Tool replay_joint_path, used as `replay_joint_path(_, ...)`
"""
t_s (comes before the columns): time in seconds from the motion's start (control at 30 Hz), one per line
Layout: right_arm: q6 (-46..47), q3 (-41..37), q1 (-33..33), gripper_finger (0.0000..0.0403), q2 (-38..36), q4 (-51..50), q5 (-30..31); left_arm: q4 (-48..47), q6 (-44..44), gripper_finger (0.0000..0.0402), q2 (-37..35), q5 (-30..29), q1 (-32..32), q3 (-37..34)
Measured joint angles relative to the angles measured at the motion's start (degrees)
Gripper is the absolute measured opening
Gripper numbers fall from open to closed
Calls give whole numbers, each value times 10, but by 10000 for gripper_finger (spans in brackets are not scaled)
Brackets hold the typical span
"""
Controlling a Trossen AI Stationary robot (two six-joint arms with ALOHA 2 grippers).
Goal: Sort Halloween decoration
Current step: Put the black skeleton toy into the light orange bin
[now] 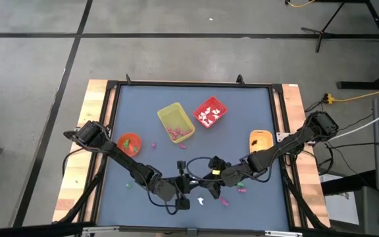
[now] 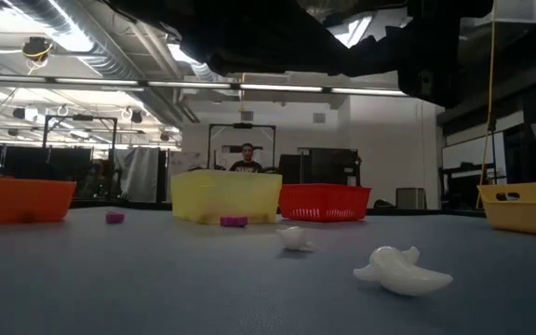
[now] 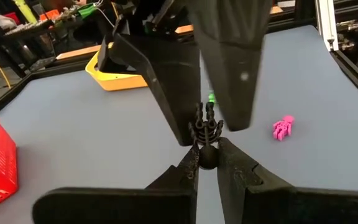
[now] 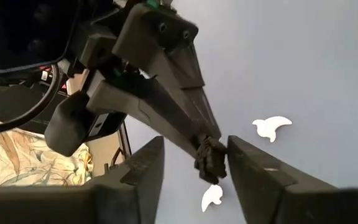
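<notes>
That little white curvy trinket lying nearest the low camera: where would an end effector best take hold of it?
Probably across its thick rounded body, coming straight down from above. The white trinket lies flat on the table mat with nothing touching it, and its tapered tail end looks too thin and low to pinch. Fingers set either side of the wider middle would likely hold best.

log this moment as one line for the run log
left gripper: shut on black skeleton | right gripper: open, straddling it, handover pending | white trinket: loose on mat
</notes>
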Motion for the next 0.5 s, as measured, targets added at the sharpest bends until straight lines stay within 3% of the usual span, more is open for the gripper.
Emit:
replay_joint_path(0.27, 0, 0, 0, 90, 0, -2, -4, 0, 0, 20, 0, 2, 0, 0)
replay_joint_path(0.5, 0, 0, 0, 46, 0, -4, -5, -2, 0, 20, 0, 3, -1, 0)
